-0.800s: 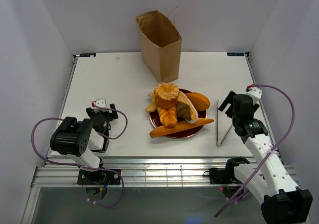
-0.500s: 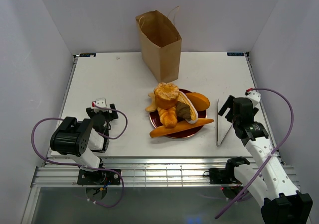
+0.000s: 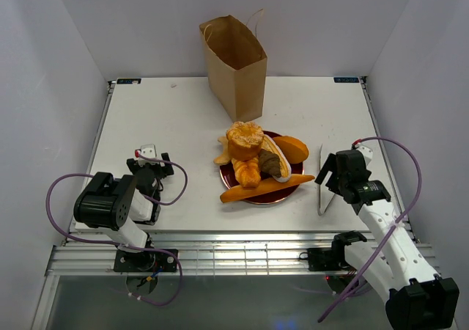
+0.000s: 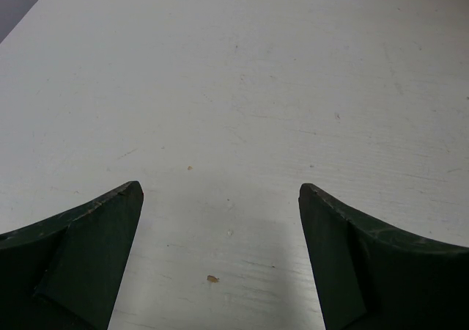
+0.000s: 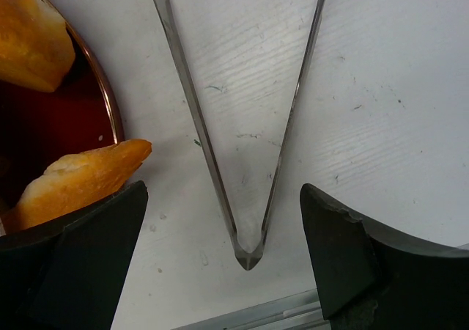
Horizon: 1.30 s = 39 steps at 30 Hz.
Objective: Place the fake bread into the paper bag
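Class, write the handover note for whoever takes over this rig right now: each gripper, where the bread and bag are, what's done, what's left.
Left gripper: open, empty, over bare table.
Right gripper: open, empty, poised over the hinge end of the clear tongs, which lie right of the plate.
Fake bread: piled on the dark red plate, mid-table.
Paper bag: upright, mouth open, behind the plate.
Done: no bread bagged, as far as the views show.
Left: probably grasp the tongs, then move every piece into the bag.
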Motion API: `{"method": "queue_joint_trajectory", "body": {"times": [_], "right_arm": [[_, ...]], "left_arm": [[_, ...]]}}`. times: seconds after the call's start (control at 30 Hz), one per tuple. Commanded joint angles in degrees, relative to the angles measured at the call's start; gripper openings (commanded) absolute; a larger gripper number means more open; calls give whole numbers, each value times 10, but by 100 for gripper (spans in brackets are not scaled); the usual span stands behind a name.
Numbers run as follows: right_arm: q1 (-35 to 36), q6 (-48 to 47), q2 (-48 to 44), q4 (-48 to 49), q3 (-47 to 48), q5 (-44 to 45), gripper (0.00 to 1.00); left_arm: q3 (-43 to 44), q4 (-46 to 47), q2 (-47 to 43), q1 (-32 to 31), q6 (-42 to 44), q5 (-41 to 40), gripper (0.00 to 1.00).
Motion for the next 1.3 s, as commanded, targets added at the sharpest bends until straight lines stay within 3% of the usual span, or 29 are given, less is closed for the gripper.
{"method": "queue_joint_trajectory", "body": {"times": [0.0, 0.37, 0.9, 1.17, 1.27], "right_arm": [[8, 13, 34, -25, 18, 4, 90], [12, 17, 118, -1, 5, 24, 90], [2, 6, 202, 154, -29, 55, 90], [-24, -18, 238, 228, -49, 16, 92], [-36, -30, 260, 246, -47, -10, 98]], "left_arm": [[5, 59, -10, 2, -7, 8, 98], [5, 59, -10, 2, -7, 8, 98], [5, 59, -11, 2, -7, 8, 98], [5, 59, -10, 2, -7, 8, 98], [5, 59, -10, 3, -7, 8, 98]]}}
